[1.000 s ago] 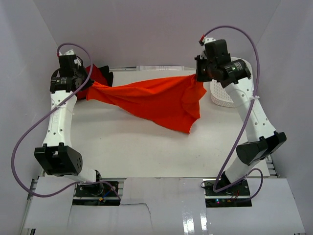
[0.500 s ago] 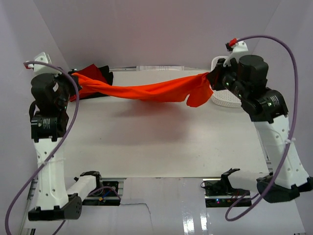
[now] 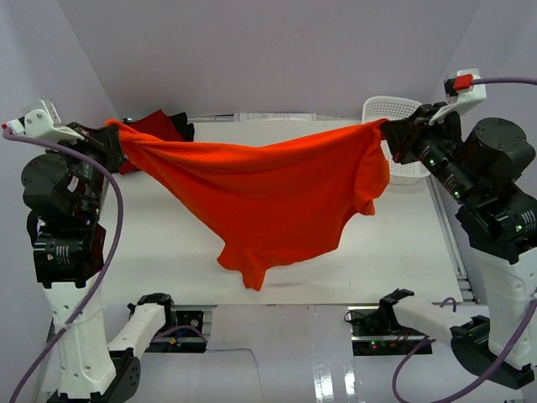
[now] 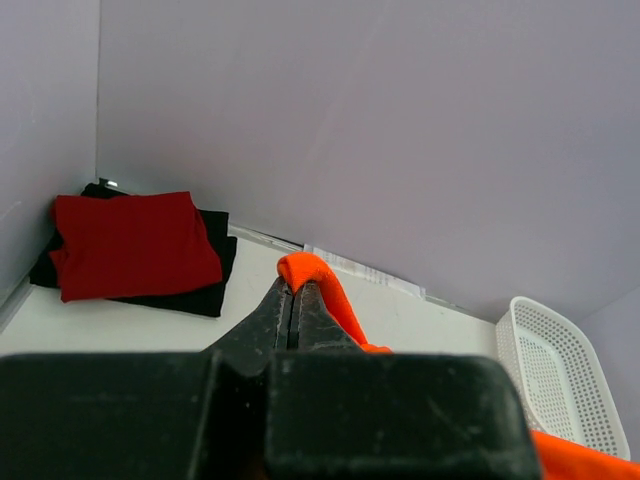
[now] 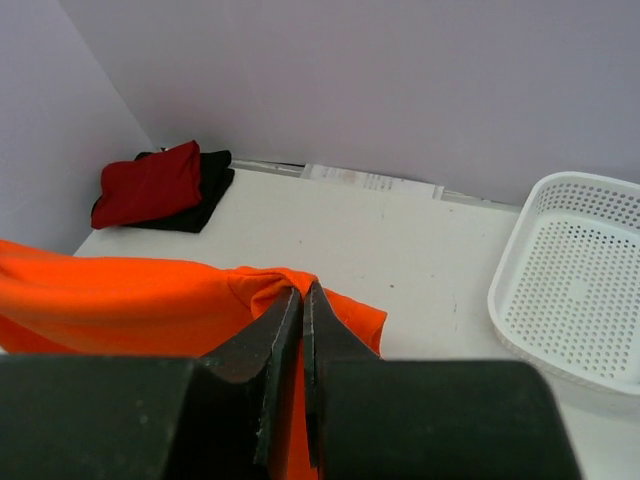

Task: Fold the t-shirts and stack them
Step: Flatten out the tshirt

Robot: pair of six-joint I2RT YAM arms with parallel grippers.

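Note:
The bright orange t-shirt (image 3: 268, 197) hangs spread in the air between both arms, its lowest point near the table's front edge. My left gripper (image 3: 113, 130) is shut on its left corner (image 4: 310, 272). My right gripper (image 3: 388, 130) is shut on its right corner (image 5: 270, 288). At the back left corner, a folded crimson red t-shirt (image 4: 130, 240) lies on top of a folded black t-shirt (image 4: 205, 280); the overhead view shows that pile (image 3: 164, 126) partly hidden behind the orange cloth.
A white perforated basket (image 3: 398, 143) stands at the back right, just behind the right gripper, also in the right wrist view (image 5: 575, 280). The white table (image 3: 394, 252) is walled in by grey panels on three sides.
Both arms have risen and swung outward and nearer, lifting the orange t-shirt off the table. The cloth went from a bunched strip to a wide hanging sheet.

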